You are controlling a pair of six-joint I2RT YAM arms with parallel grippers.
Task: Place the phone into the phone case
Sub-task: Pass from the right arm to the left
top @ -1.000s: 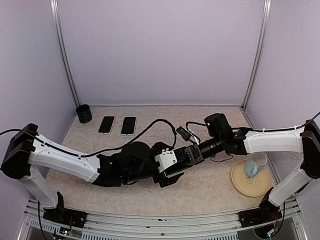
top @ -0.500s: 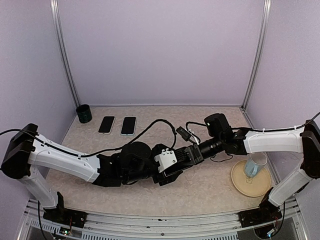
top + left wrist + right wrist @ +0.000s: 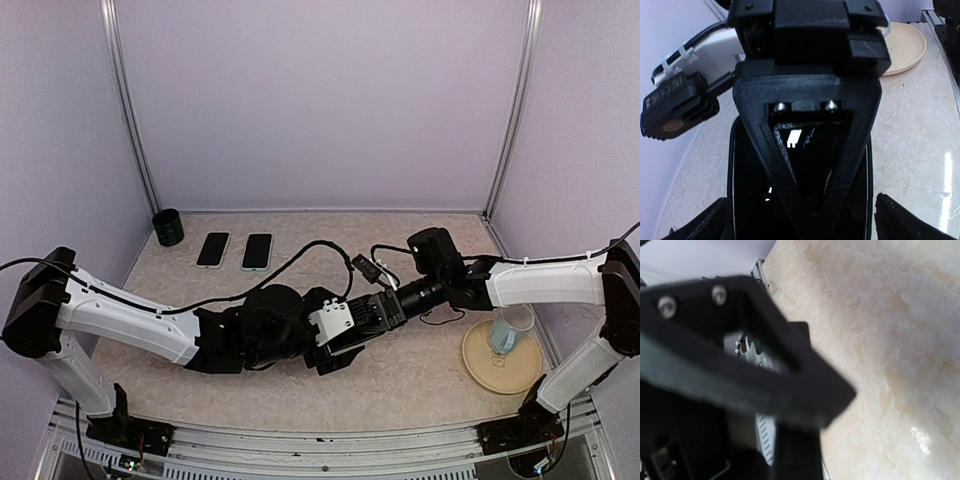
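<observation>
Top view: the left arm (image 3: 130,320) and the right arm (image 3: 540,280) meet over the middle of the bench (image 3: 420,390). The left jaws and right jaws are crowded so close that whatever lies under them is hidden. At the back left, well apart from both arms, a darker rectangle (image 3: 212,249) and a pale-edged rectangle (image 3: 257,251) lie side by side near a black cup (image 3: 168,227) (each is too small to call phone or case). On the right, a plate (image 3: 478,375) carries a pale cup (image 3: 505,335).

Left wrist view: the left jaws stand wide apart, their fingers (image 3: 705,225) in the lower corners. A black slab (image 3: 747,200) with a raised rim lies between them. It is probably the phone case with the phone on or in it, though it is too dark to be sure. Whether the fingers pinch its sides or merely flank them, I cannot tell. The right jaws are almost together, most likely holding the slab, with one finger lying over its face.

Right wrist view: a blurred black finger (image 3: 740,380), the slab's dark edge behind it, marble and the bench rail show.

What could go wrong, as I judge it:
- If the right jaws open without the left jaws gripping the slab, it could drop.
- An off-centre grip by the left jaws may twist the slab in the handover.
- With the wrists this tight together, a small sideways correction could knock one arm into the other.
</observation>
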